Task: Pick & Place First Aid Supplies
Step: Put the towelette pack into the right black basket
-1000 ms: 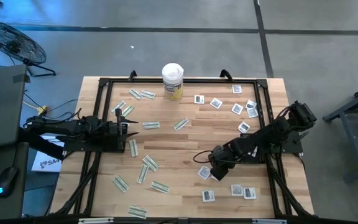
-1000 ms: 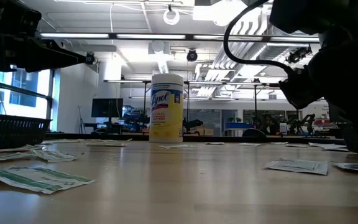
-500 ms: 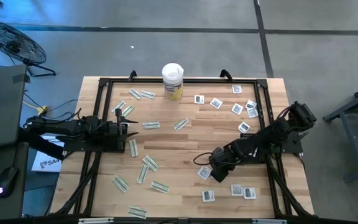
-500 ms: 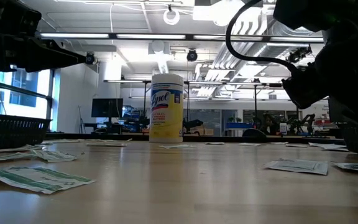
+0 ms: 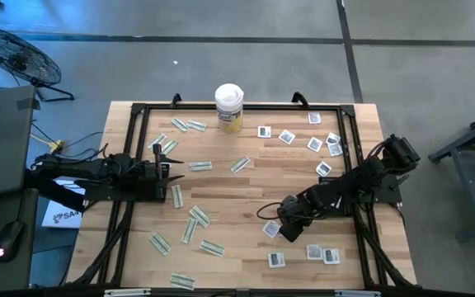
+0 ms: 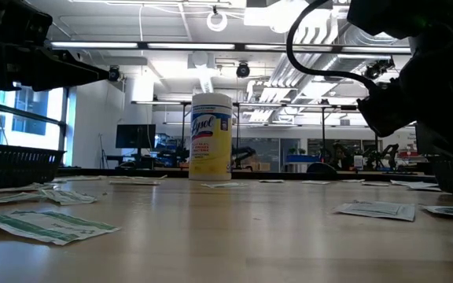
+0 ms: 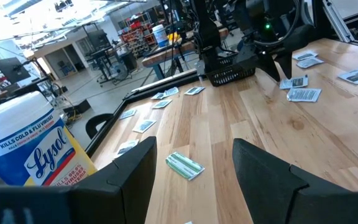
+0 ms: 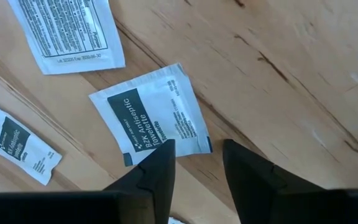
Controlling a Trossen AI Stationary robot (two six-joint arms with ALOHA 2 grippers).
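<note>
Many small flat packets lie flat on the wooden table. Green-white strips are scattered over its left half and white squares over its right. My right gripper is open, low over a white square antiseptic towelette packet near the table's near right. Its fingertips point down at the packet's edge. My left gripper is open and waits above the table's left side. One strip lies ahead of it.
A white-lidded, yellow-labelled canister stands at the far edge's middle. A black frame runs round the table top. More white squares lie near the right gripper, toward the near edge. Bare wood shows in the table's middle.
My right gripper has edged slightly toward the near right over the square packet, then held still. The packets have not moved.
</note>
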